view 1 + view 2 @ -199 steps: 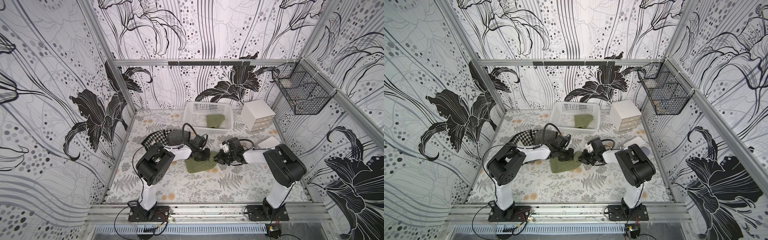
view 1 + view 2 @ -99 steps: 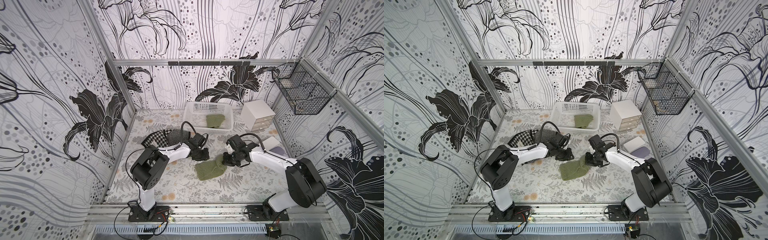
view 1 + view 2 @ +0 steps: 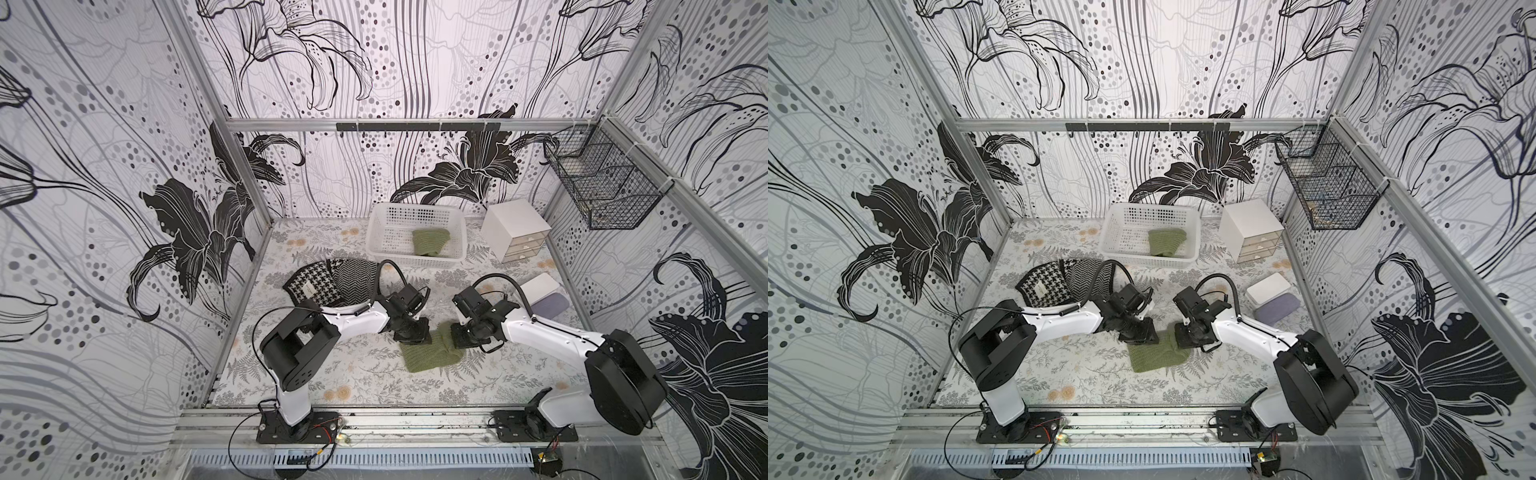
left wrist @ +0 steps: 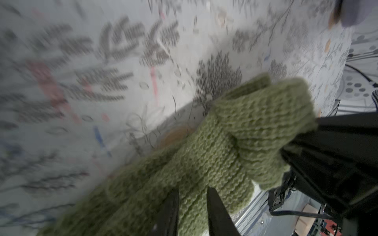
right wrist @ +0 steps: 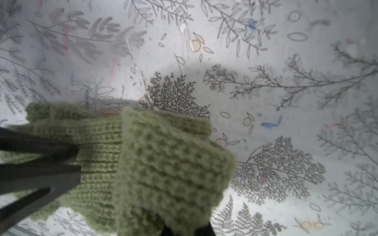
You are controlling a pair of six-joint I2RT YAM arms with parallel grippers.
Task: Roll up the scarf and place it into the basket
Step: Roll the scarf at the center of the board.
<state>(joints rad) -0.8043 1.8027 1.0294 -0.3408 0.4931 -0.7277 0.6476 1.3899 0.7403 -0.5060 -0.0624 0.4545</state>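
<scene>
The green knitted scarf [image 3: 430, 353] [image 3: 1158, 353] lies partly folded in the middle of the table. My right gripper [image 3: 463, 337] [image 5: 187, 228] is shut on the scarf's far right corner, and a fold of knit [image 5: 171, 163] rises from its jaws. My left gripper [image 3: 415, 334] [image 4: 192, 189] is at the scarf's far left corner, fingers [image 4: 216, 206] a little apart with knit showing in the gap. The white perforated basket [image 3: 376, 224] [image 3: 1113, 226] stands at the back and holds a rolled green scarf [image 3: 431, 242].
Two black-and-white patterned scarves [image 3: 328, 282] lie behind the left arm. A white drawer box [image 3: 515, 228] stands right of the basket. A black wire basket [image 3: 602, 187] hangs on the right wall. A white box [image 3: 540, 286] and a lilac pad [image 3: 550, 303] lie at the right edge.
The right gripper has pulled the scarf toward the front. The left gripper let go of it, opened a little, and has come back to the scarf's far left corner.
</scene>
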